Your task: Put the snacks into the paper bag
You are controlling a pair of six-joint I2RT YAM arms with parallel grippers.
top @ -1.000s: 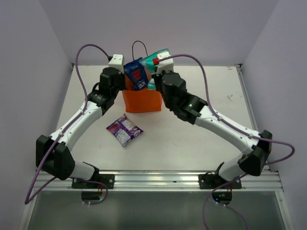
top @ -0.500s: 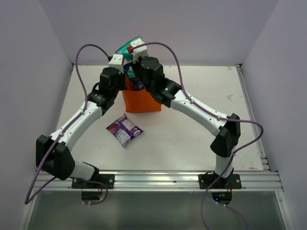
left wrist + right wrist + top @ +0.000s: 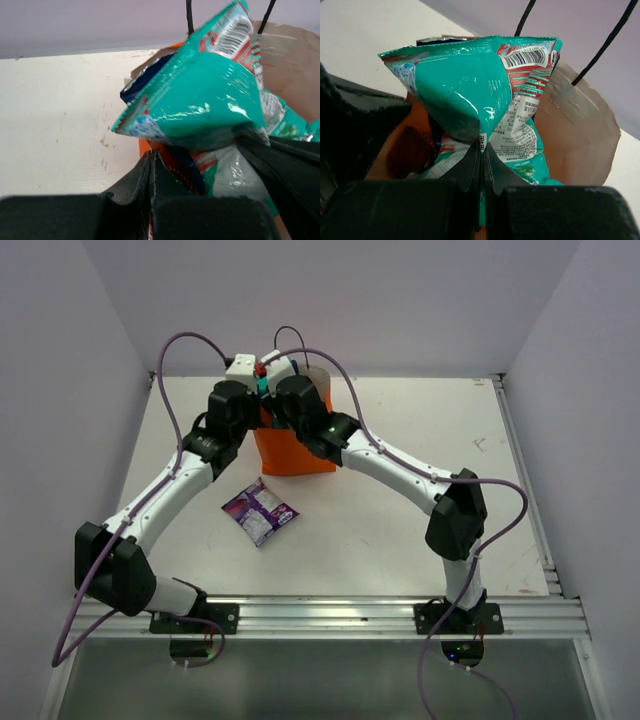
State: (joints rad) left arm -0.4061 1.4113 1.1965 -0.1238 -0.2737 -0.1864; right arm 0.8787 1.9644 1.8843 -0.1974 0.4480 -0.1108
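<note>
currently: small crinkly teal snack pack (image 3: 462, 95) — clenched in my right gripper (image 3: 481, 150), at the mouth of the upright orange paper bag (image 3: 580, 140). left gripper (image 3: 151, 162) clamped shut at the bag's edge. advice: lower deeper before letting go — it should drop inside.

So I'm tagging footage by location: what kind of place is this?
Probably a robotics lab test cell, not a home or shop: a left arm and right arm bolted to a metal rail, a scuffed white table, and lilac walls boxing it in on three sides.
</note>
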